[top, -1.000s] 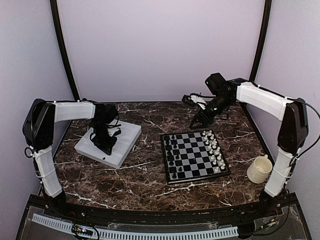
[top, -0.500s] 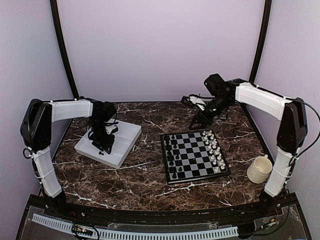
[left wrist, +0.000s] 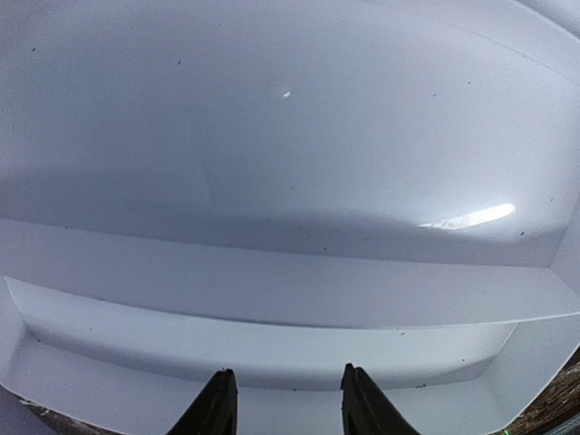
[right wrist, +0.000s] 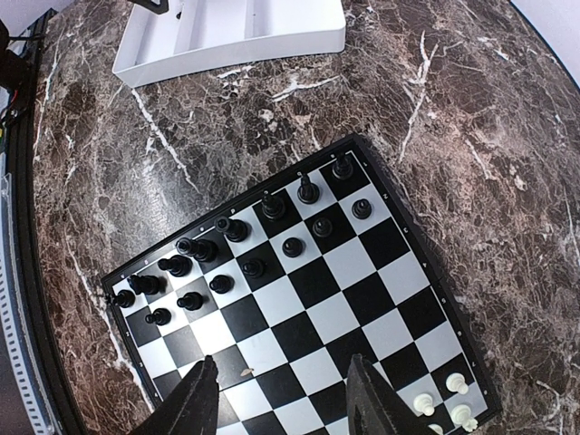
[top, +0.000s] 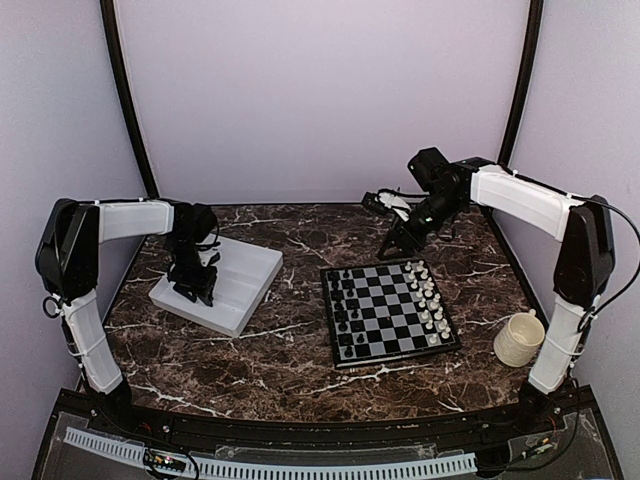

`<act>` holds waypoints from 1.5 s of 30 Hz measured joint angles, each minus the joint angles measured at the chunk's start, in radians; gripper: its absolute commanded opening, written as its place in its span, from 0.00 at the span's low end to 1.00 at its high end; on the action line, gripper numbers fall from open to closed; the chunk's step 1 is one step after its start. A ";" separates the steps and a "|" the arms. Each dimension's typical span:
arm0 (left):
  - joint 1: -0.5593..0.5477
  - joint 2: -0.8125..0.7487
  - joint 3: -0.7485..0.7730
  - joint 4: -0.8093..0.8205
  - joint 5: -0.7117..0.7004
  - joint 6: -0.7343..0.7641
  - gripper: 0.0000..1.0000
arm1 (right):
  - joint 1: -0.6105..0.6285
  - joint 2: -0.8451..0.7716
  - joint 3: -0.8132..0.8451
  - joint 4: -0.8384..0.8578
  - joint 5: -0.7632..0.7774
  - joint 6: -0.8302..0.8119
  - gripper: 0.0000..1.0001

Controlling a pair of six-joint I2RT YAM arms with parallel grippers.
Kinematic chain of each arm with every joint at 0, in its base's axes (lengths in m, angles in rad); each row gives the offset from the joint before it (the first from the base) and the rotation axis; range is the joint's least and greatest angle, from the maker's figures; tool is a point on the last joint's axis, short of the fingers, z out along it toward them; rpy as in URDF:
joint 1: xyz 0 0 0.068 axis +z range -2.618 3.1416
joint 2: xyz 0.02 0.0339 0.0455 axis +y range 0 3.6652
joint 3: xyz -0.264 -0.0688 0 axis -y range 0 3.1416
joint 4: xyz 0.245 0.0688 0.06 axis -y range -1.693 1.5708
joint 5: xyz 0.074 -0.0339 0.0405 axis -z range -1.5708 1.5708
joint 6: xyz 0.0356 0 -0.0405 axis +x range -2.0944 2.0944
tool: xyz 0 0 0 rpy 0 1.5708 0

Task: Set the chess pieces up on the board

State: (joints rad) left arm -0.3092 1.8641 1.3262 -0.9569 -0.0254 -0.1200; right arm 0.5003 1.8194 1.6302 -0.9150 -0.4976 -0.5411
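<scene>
Your board (top: pixel 390 312) lies right of centre on the worktop (top: pixel 280 370). The black chess pieces (right wrist: pixel 237 256) stand along its left side and the white chessmen (top: pixel 428 296) along its right. Your right end effector (right wrist: pixel 281 399) hangs above the board's far side, fingers spread with nothing between them. That arm reaches in from the right with its wrist tipped down. Your left end effector (left wrist: pixel 283 403) is well apart from the board, low over the white tray (left wrist: pixel 272 290), fingers parted and empty. The left arm stretches rightward, its wrist turned down into the tray.
</scene>
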 measured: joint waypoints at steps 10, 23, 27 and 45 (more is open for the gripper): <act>0.031 0.008 0.000 0.099 0.101 -0.074 0.32 | 0.001 0.000 -0.003 0.001 0.001 0.000 0.49; 0.032 0.019 -0.067 0.192 0.100 -0.173 0.21 | 0.009 0.000 -0.003 0.000 0.000 0.000 0.49; 0.034 0.015 -0.093 0.239 0.099 -0.214 0.17 | 0.015 0.000 -0.003 0.000 0.001 0.000 0.49; 0.037 -0.107 -0.189 0.298 0.149 -0.182 0.02 | 0.034 0.006 0.062 -0.031 0.024 -0.008 0.94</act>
State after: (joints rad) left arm -0.2718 1.7569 1.1374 -0.6586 0.1238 -0.3023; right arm 0.5346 1.8252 1.6924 -0.9463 -0.4732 -0.5488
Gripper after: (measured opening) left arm 0.084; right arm 0.498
